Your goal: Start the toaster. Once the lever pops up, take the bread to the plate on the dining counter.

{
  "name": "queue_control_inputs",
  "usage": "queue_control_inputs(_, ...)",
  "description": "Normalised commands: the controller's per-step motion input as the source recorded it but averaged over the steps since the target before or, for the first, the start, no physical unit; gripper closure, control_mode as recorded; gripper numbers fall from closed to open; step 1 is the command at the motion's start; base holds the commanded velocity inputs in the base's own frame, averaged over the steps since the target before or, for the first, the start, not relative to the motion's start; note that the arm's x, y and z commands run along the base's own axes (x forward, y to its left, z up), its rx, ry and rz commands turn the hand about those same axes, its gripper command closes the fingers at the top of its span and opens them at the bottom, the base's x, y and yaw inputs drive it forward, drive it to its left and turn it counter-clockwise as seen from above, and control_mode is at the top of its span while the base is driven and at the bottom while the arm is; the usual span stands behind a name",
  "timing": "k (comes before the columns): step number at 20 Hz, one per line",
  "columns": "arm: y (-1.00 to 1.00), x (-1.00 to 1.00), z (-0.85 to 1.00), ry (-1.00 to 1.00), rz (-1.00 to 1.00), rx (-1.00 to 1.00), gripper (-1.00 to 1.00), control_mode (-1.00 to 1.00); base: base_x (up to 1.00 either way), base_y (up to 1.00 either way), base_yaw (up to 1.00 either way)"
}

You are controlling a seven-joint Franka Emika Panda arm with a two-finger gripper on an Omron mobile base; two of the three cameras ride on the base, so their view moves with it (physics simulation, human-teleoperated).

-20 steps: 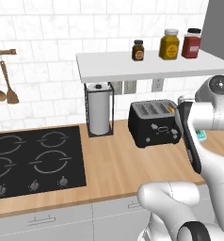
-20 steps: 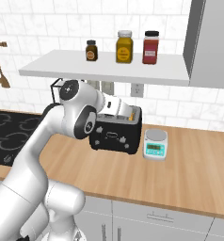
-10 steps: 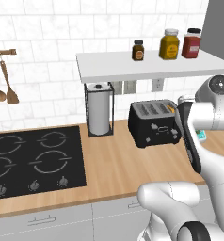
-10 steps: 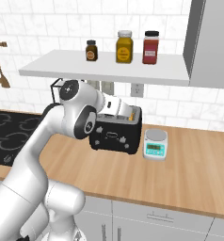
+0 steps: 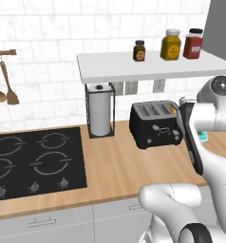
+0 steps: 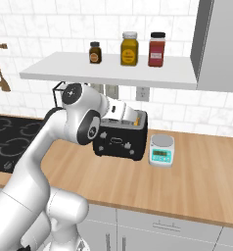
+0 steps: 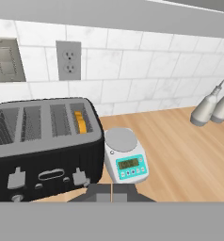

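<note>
Sitting on the wooden surface point(image 7: 180, 141) against the tiled wall: the toaster point(image 7: 43, 146), black, boxy, finely ribbed, with four grey-lined slots. Standing upright in the slot nearest the scale: the bread point(image 7: 78, 121), showing as an orange-tan edge just above the slot rim. Hovering in front of and below the toaster's right corner in the hand view: the fingers point(image 7: 112, 192), pressed together with nothing between them (tips meeting at the view's lower edge, clear of the toaster front). Projecting from the toaster front: two grey levers and small knobs around an oval handle plate.

Resting just beside the toaster: a small scale point(image 7: 125, 159), white with a round grey pan and a green display. Showing at far right in the hand view: two grey rounded shapes. Mounted on the white tile: a wall socket point(image 7: 68, 60).

Standing left of the toaster in the left base view: a paper towel roll point(image 5: 100, 116) in a wire holder, then a black cooktop point(image 5: 36, 161). Lining the white shelf point(image 5: 148, 66) overhead: three jars point(image 5: 171, 45).
</note>
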Motion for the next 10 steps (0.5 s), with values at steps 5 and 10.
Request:
queue_control_inputs(5, 0.00, 0.00, 0.00, 0.00, 0.00, 0.00, 1.00, -1.00, 0.00, 0.00, 0.00)
queue_control_inputs(10, 0.00, 0.00, 0.00, 0.00, 0.00, 0.00, 1.00, -1.00, 0.00, 0.00, 0.00)
